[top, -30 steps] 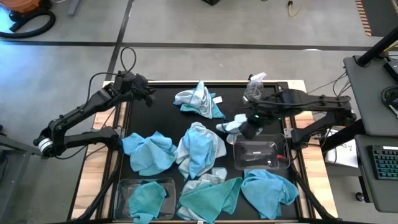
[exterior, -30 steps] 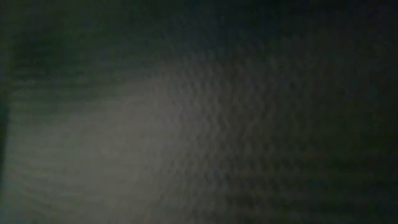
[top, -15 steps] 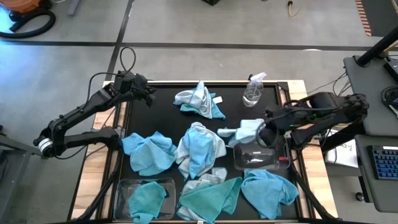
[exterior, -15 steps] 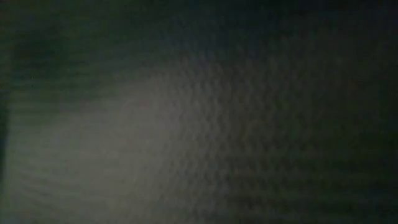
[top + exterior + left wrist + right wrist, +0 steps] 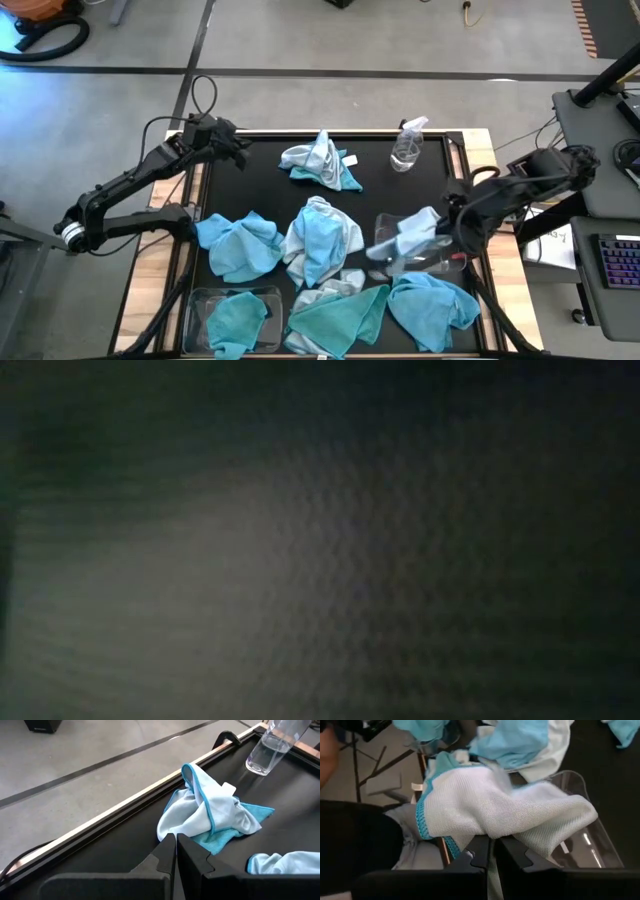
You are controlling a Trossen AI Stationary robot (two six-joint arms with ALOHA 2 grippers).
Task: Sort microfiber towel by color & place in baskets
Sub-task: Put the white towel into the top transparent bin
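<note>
You have two clear plastic baskets with rounded corners: the right basket (image 5: 425,250) and the left basket (image 5: 232,315), which holds one teal towel (image 5: 236,322). Your right gripper (image 5: 447,228) is clamped on a pale, knitted-looking towel (image 5: 410,238) with a teal hem, hanging over the right basket. About six more crumpled soft towels lie on the black table (image 5: 265,180). One spray bottle (image 5: 407,147) stands upright. Your left gripper (image 5: 240,152), fingers together, holds nothing at the table's far left corner.

Two slim black jointed arms, the left arm (image 5: 130,185) trailing a looped black cable (image 5: 203,92).
</note>
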